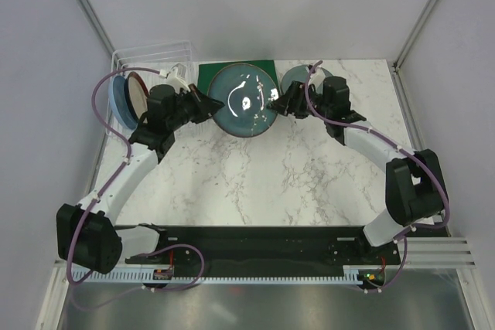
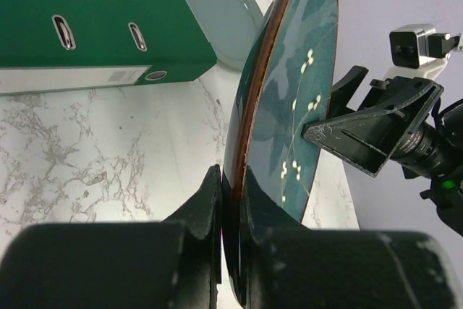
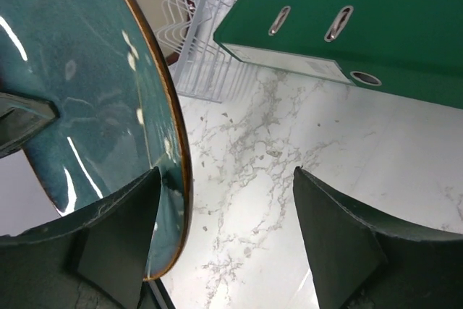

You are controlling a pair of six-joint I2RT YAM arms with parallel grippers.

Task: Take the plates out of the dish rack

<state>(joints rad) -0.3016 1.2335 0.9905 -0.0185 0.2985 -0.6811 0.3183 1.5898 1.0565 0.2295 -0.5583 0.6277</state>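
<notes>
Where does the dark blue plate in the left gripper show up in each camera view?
Top external: plate top centre, overlapping the green binder.
Left wrist: plate edge-on, running bottom to top at centre, pinched in the left gripper.
Right wrist: plate fills the left side.
Shared landmark: the green binder, seen in all three.

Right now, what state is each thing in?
Dark plate: held in the air.
Left pincer: shut on its rim.
Right pincer: open around opposite rim.
Grey-green plate: flat on table.
Red-brown plate: standing in dish rack.
Light blue plate: standing in dish rack.
Binder: closed.
</notes>
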